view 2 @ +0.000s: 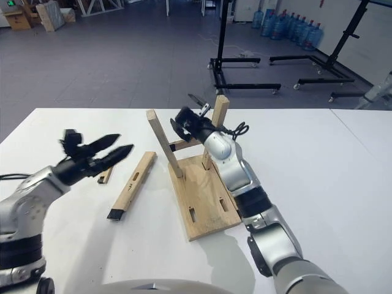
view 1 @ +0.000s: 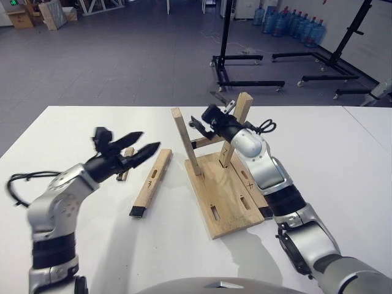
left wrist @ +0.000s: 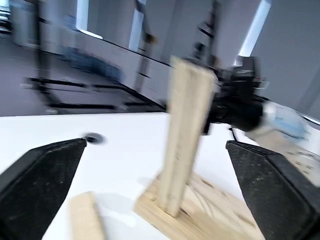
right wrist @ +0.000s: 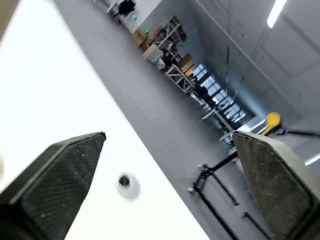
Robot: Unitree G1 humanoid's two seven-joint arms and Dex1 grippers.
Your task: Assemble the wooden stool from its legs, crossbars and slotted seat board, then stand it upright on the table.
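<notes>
The slotted seat board (view 1: pixel 228 195) lies flat at the table's middle. Two legs stand upright in it, one on the left (view 1: pixel 185 142) and one on the right (view 1: pixel 236 125), with a short crossbar (view 1: pixel 207 142) between them. My right gripper (view 1: pixel 203 122) is open just above that crossbar, between the two legs, holding nothing. A third leg (view 1: pixel 152 181) lies loose on the table left of the board. A small crossbar (view 1: pixel 127 166) lies beside it. My left gripper (view 1: pixel 142 143) hovers open above these loose parts, pointing at the left leg (left wrist: pixel 182 135).
The white table (view 1: pixel 331 141) has free room to the right and along the front. Its far edge runs just behind the upright legs. Black wheeled stands (view 1: pixel 245 61) and water bottles (view 1: pixel 294 24) are on the floor beyond.
</notes>
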